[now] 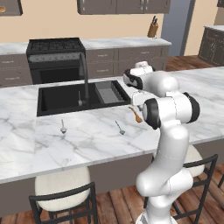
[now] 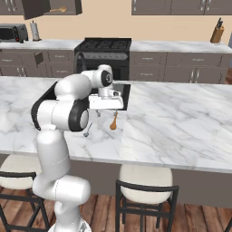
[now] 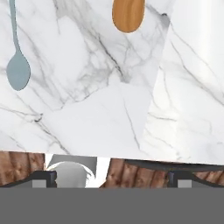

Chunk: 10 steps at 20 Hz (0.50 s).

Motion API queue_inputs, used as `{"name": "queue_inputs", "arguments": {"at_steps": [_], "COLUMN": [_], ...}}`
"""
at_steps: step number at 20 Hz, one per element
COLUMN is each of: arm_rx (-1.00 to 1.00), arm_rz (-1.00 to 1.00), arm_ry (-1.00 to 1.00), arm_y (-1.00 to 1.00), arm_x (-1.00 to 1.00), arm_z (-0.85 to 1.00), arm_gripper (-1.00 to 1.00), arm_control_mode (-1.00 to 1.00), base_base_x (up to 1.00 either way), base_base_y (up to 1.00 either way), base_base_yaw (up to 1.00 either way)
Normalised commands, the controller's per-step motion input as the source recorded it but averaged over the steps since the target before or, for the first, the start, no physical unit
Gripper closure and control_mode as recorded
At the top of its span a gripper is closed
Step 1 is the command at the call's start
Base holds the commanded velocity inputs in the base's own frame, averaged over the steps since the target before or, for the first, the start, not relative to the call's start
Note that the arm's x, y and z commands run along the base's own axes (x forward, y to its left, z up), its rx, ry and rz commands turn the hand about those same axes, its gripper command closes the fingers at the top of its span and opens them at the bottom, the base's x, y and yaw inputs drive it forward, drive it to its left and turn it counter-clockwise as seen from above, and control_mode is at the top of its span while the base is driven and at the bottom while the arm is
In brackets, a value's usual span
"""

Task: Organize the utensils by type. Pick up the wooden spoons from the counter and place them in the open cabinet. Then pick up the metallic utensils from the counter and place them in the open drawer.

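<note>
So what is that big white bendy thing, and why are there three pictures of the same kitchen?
The white thing is a robot arm. At its end is a gripper, a hand with two fingers, and here it is open and holding nothing.

Two pictures come from cameras riding behind the arm, one on its left and one on its right, so you see the same kitchen from two sides. The third comes from a camera on the hand itself, looking straight down.

On the white marble counter lie a wooden spoon and two thin metal spoons. Behind them is a black sink. In the hand picture, the orange shape at the top is the wooden spoon and the grey one is a metal spoon.
</note>
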Motion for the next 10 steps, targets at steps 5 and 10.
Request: {"name": "queue_inputs", "arguments": {"at_steps": [5,10], "arm_rx": [0.01,0.07], "arm_rz": [0.16,0.15], "arm_ry": [0.0,0.0], "arm_y": [0.04,0.01], "arm_x": [0.28,0.24], "arm_z": [-0.25,-0.22], "arm_gripper": [-1.0,-1.0], "arm_control_mode": [-1.0,-1.0], "base_base_x": [0.0,0.0], "base_base_y": [0.0,0.0], "base_base_yaw": [0.0,0.0]}}
